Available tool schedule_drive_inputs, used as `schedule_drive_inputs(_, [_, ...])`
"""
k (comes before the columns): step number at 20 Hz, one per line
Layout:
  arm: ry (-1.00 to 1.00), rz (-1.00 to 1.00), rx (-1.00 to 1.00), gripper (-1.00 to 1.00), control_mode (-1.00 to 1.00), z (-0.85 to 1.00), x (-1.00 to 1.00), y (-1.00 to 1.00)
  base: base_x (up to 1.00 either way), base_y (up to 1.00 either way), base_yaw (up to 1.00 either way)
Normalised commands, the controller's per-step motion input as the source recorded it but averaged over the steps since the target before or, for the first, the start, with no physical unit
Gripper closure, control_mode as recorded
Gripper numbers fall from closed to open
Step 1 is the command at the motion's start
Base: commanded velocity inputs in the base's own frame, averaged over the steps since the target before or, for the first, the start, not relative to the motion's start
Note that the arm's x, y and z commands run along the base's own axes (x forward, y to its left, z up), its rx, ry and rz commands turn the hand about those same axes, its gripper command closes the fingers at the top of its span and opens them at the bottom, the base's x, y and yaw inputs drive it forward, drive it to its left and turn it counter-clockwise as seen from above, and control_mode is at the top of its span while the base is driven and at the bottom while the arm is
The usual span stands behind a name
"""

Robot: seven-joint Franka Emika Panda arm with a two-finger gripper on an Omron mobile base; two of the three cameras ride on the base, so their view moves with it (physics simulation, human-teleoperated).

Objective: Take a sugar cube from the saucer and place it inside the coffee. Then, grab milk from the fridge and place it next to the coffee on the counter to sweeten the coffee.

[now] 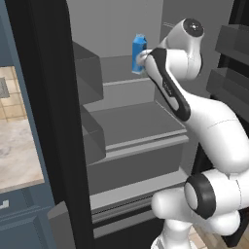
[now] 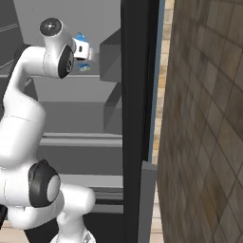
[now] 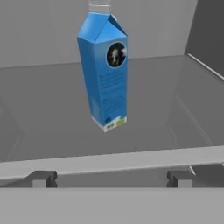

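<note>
The milk (image 3: 105,70) stands upright on a grey fridge (image 1: 136,131) shelf, and the claw (image 3: 111,178) sits wide open and empty in front of it, still clearly short of touching.

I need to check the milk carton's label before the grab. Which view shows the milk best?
The hand view: the milk stands whole and upright on the fridge shelf, gabled top and round mark facing the camera. The left base view shows nearly all of it beside the arm; the right base view shows only slivers behind the wrist.
</note>
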Motion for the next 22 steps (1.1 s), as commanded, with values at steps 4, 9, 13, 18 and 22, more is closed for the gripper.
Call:
schedule_drive_inputs(4, [0.0,0.04,0.0,-1.0,-1.0,0.0,0.61,0.0,0.0,0.0,0.0])
schedule_drive_inputs(9, [0.0,0.01,0.0,-1.0,-1.0,0.0,0.5,0.0,0.0,0.0,0.0])
schedule_drive_inputs(13, [0.0,0.0,0.0,-1.0,-1.0,0.0,0.41,0.0,0.0,0.0,0.0])
schedule_drive_inputs(18, [-0.01,0.0,0.0,-1.0,-1.0,-0.02,0.3,0.0,0.0,0.0,0.0])
schedule_drive_inputs(22, [-0.08,0.0,0.0,-1.0,-1.0,-0.11,0.13,0.06,0.0,0.0,0.0])
